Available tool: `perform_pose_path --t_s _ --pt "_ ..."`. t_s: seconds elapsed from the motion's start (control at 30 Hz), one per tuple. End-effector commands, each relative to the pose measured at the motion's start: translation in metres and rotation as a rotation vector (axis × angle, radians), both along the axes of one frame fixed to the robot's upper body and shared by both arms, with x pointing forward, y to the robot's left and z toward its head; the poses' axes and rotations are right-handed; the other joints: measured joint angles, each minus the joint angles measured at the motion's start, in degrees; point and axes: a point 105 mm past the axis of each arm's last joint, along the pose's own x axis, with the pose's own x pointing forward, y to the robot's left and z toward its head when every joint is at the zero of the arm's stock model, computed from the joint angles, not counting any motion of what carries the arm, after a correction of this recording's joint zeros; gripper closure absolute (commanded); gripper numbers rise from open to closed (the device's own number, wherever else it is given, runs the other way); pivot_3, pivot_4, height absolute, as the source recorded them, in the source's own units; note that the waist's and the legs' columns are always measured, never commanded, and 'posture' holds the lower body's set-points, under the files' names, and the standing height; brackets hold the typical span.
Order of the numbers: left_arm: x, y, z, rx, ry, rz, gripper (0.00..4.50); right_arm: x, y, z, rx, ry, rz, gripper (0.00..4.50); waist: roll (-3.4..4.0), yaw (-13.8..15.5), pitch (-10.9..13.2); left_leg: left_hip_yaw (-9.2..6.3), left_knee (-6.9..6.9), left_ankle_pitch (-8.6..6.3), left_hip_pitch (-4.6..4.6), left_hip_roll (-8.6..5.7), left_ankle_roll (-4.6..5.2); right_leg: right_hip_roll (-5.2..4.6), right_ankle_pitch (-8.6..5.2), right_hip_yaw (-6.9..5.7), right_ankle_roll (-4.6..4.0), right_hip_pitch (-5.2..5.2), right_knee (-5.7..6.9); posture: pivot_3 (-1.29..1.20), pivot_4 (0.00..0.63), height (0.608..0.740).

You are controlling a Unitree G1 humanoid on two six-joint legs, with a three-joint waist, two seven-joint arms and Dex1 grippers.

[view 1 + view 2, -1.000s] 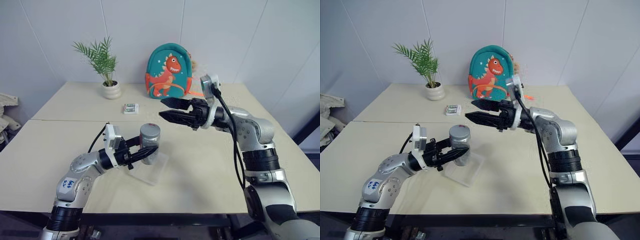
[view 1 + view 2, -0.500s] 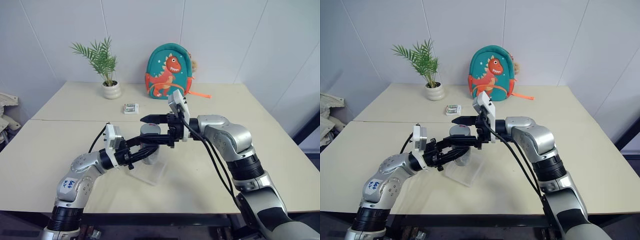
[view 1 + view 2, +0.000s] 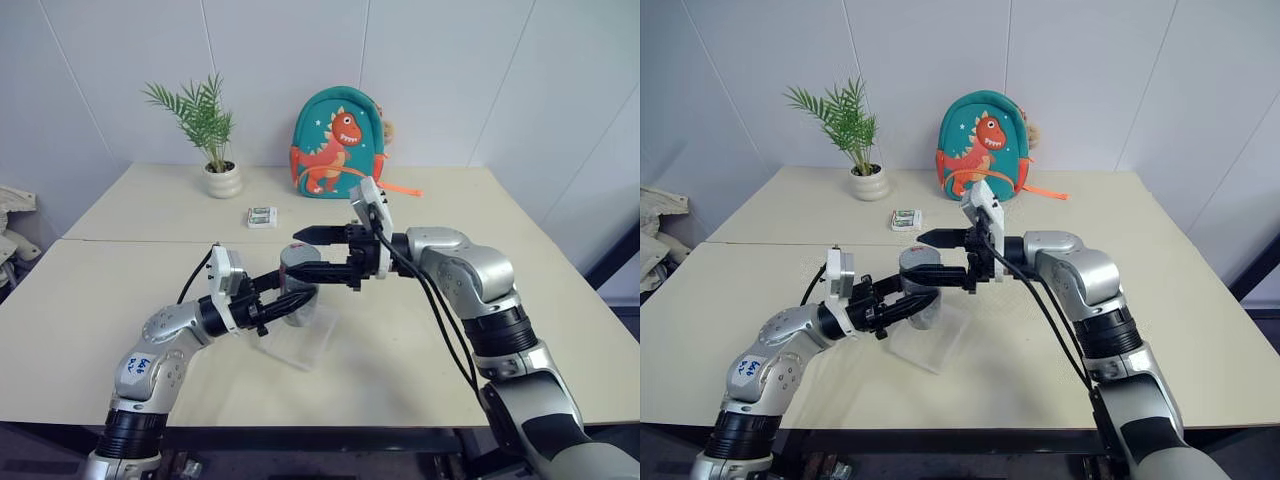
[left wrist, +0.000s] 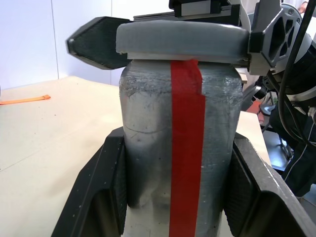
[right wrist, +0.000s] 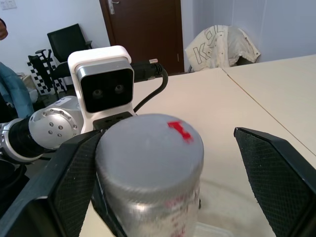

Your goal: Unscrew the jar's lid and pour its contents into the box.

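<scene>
The silvery jar [image 3: 298, 298] with a red stripe [image 4: 186, 148] stands upright in my left gripper [image 3: 292, 300], which is shut on its body just above the clear plastic box [image 3: 303, 350]. The pale grey lid [image 3: 300, 259] sits on the jar, with a small red mark on top [image 5: 178, 131]. My right gripper [image 3: 312, 254] reaches in from the right, open, with one finger [image 5: 74, 182] close beside the lid and the other finger [image 5: 276, 173] well apart from it. The contents are hidden inside the jar.
At the back of the table stand a potted plant [image 3: 214, 125] and a teal dinosaur backpack [image 3: 338, 142] with an orange strap. A small green-and-white packet [image 3: 262, 216] lies behind the jar. A seam runs across the tabletop [image 3: 120, 300].
My right gripper has swung left and down from in front of the backpack to straddle the jar's lid, still open. The left gripper and jar have kept still.
</scene>
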Motion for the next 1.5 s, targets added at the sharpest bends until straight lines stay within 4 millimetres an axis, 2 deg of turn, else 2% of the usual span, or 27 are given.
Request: perform_pose_path --t_s 0.03,0.47,0.63,0.87,1.03,1.27,1.5 --pt "-0.006 -0.003 0.010 -0.008 -0.057 -0.025 2.44 0.004 -0.015 0.011 0.046 -0.012 -0.034 0.04 0.00 0.00 0.00 0.00 0.00 0.00 0.00 0.00 0.00 0.00 0.00 0.00 0.00 0.00 0.01 0.00 0.150 0.740" --pt "-0.006 -0.003 0.009 -0.011 -0.055 -0.021 2.44 0.020 -0.042 0.006 0.064 0.055 -0.095 0.04 0.00 0.09 0.00 0.00 0.01 0.00 0.00 -0.01 0.00 0.00 0.00 0.00 0.00 0.01 -0.01 0.00 0.150 0.740" --pt "-0.006 -0.003 0.009 -0.010 -0.055 -0.019 2.44 0.013 -0.045 0.015 0.100 0.057 -0.046 0.04 0.00 -0.02 0.00 0.01 -0.02 0.00 0.00 0.01 0.00 0.01 -0.01 0.00 -0.01 -0.01 -0.01 0.00 0.150 0.740" --pt "-0.007 -0.002 0.009 -0.010 -0.057 -0.018 2.44 -0.004 -0.033 0.028 0.129 0.033 0.053 0.04 0.00 0.01 0.00 0.01 -0.02 -0.01 0.00 0.01 0.00 0.01 -0.01 0.00 -0.01 0.00 -0.02 0.00 0.150 0.740" --pt "-0.007 -0.002 0.009 -0.010 -0.055 -0.017 2.44 -0.010 -0.017 0.032 0.123 0.016 0.078 0.04 0.00 0.00 0.00 0.01 -0.02 0.00 0.00 0.01 0.00 0.01 -0.01 0.01 -0.01 -0.01 0.00 0.00 0.150 0.740" --pt "-0.007 -0.002 0.009 -0.011 -0.055 -0.018 2.44 -0.011 0.003 0.017 0.050 0.015 0.085 0.04 0.00 0.05 0.00 0.01 -0.01 -0.01 0.00 0.01 -0.01 0.01 -0.01 0.01 -0.01 -0.01 -0.01 0.00 0.150 0.740" --pt "-0.007 -0.001 0.008 -0.011 -0.053 -0.015 2.44 -0.014 0.010 0.008 0.017 0.010 0.092 0.04 0.00 0.05 0.00 0.00 -0.01 -0.01 0.00 0.01 -0.01 0.01 -0.01 0.00 -0.01 -0.01 -0.01 0.00 0.150 0.740"
